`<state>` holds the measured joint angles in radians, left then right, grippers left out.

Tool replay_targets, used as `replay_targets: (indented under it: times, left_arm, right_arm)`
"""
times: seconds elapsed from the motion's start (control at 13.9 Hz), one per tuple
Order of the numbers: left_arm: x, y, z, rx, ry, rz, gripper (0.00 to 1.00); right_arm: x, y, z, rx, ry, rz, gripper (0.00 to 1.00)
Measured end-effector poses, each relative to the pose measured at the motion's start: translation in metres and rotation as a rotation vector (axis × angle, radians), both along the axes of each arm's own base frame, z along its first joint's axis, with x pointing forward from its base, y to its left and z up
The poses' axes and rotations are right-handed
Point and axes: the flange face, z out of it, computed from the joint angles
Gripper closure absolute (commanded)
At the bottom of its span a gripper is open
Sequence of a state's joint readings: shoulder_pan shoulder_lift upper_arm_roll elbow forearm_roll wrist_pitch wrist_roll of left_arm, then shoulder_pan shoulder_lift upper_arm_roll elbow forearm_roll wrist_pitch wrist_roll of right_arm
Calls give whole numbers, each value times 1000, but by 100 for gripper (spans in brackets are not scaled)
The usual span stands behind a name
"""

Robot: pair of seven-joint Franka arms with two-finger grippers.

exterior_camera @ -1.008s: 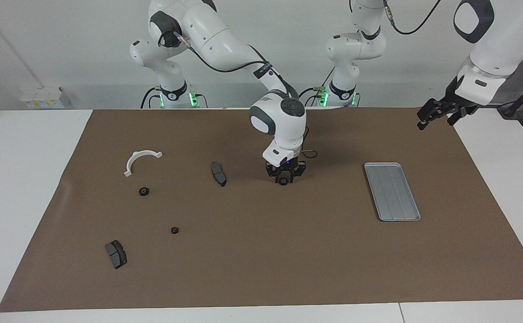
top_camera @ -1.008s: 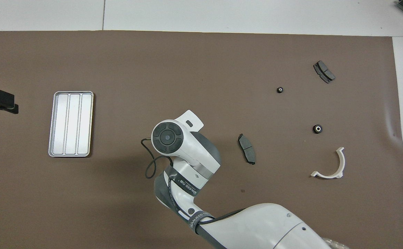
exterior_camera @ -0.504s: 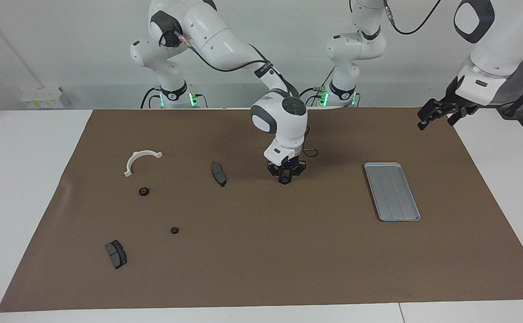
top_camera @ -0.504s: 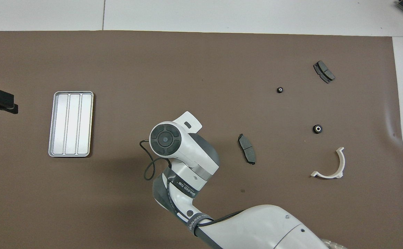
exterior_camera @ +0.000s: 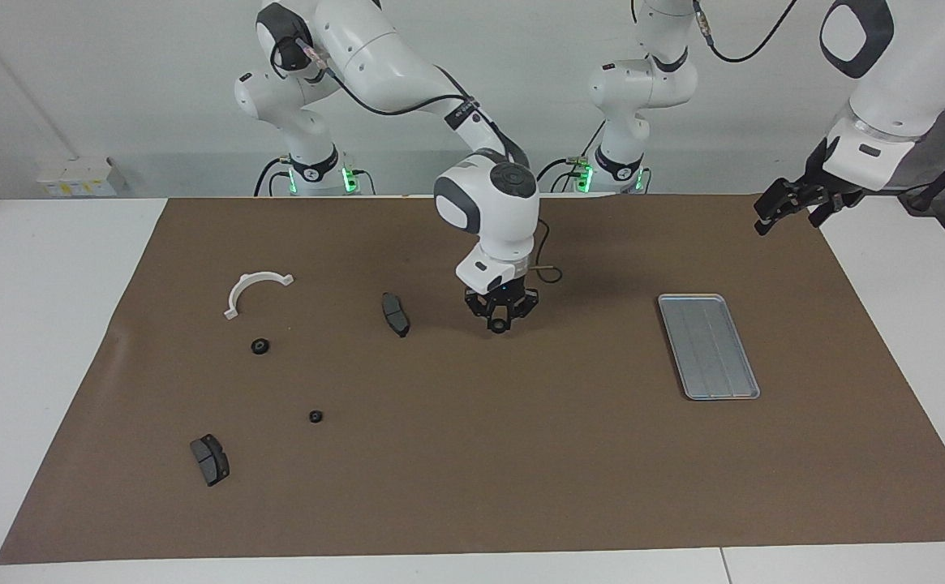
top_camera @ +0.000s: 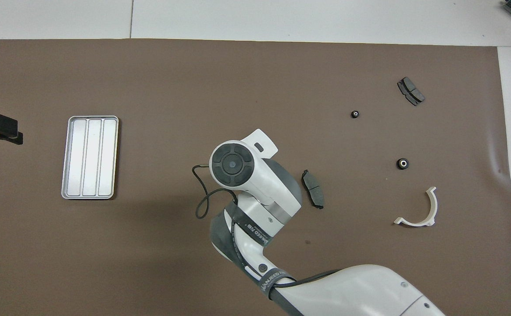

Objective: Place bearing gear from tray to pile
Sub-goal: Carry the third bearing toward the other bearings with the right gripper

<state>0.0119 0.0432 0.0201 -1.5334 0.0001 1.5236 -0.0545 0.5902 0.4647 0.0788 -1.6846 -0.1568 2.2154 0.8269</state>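
Right pincer (exterior_camera: 500,324) gripping bearing gear (exterior_camera: 500,327), lifted, shifted from tray (exterior_camera: 708,346) toward brake pad (exterior_camera: 395,314)

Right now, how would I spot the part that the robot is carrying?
Find the brown mat, then the right gripper over its middle, between the tray and the nearest brake pad. The small black round gear sits between its fingertips; the other gears lie on the mat.

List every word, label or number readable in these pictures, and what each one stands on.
Grey band on the right arm: white lettering, too blurred to read for certain.
Second grey band lower on the same arm: the same kind of lettering, also not legible.
Tray, brake pads, gears, white bracket: no text visible.
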Motion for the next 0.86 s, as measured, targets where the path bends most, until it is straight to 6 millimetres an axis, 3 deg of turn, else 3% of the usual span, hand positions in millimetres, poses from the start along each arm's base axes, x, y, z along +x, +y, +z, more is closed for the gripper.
replay_targets:
  times: [0.36,0.86]
  left_arm:
    - [0,0,0,0,0,0,0]
    - [0,0,0,0,-1,0,0]
  right_arm:
    - [-12,-115,15,-42,18,64,98]
    - [-17,-232,-13,-47,84,136,94]
